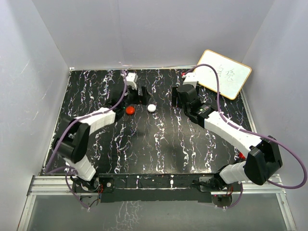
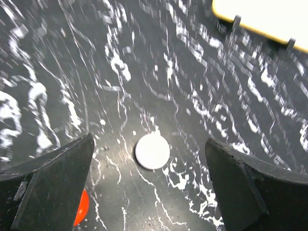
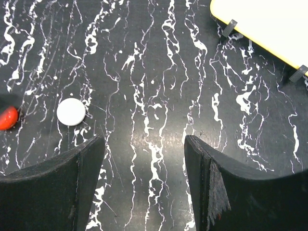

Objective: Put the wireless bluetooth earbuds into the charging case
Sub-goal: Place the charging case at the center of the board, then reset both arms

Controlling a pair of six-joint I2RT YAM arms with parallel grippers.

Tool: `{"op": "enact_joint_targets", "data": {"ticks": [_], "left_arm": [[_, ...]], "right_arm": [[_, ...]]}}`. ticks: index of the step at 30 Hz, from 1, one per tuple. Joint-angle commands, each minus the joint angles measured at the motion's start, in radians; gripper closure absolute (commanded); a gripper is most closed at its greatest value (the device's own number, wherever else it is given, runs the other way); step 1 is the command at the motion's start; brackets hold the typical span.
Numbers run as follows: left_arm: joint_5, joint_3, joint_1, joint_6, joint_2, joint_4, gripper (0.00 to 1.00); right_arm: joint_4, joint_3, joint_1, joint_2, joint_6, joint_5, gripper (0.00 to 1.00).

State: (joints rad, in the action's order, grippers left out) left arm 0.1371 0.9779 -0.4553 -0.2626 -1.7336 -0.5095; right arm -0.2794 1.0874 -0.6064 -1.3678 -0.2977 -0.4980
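Observation:
The charging case point(image 1: 130, 110) is a small round red puck lying on the black marbled mat, left of a white round disc point(image 1: 151, 108). My left gripper point(image 1: 136, 98) hovers just behind the two. In the left wrist view it point(image 2: 149, 140) is wide open with the white disc point(image 2: 152, 151) lying between its fingers, untouched. The case point(image 2: 82, 214) peeks out from behind the left finger. My right gripper point(image 1: 179, 98) is open and holds nothing; its view shows bare mat between the fingers point(image 3: 144, 139), the disc point(image 3: 71, 111) and case point(image 3: 8, 118) off to the left. The earbuds are out of view.
A yellow-framed whiteboard point(image 1: 224, 73) leans at the back right corner of the mat and shows in both wrist views point(image 2: 269, 19) point(image 3: 264, 24). Grey walls close in the mat on three sides.

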Motion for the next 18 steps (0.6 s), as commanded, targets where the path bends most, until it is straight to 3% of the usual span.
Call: {"op": "enact_joint_targets", "data": {"ticks": [1,5,10,18], "left_arm": [[-0.195,0.014,0.001,0.028,0.207,0.081,0.01],[-0.305,0.023,0.001,0.072,0.315,0.211,0.01],[-0.677,-0.105,0.000,-0.064,0.462,0.181,0.01],[-0.764,-0.193,-0.013,-0.098,0.598,0.249,0.01]], "right_arm": [[0.057,-0.025,0.009,0.010,-0.024,-0.014,0.34],[0.086,-0.073,0.028,0.016,-0.058,0.028,0.29],[0.117,-0.133,0.047,0.028,-0.113,0.061,0.27],[0.201,-0.195,0.063,0.079,-0.131,0.053,0.25]]}}
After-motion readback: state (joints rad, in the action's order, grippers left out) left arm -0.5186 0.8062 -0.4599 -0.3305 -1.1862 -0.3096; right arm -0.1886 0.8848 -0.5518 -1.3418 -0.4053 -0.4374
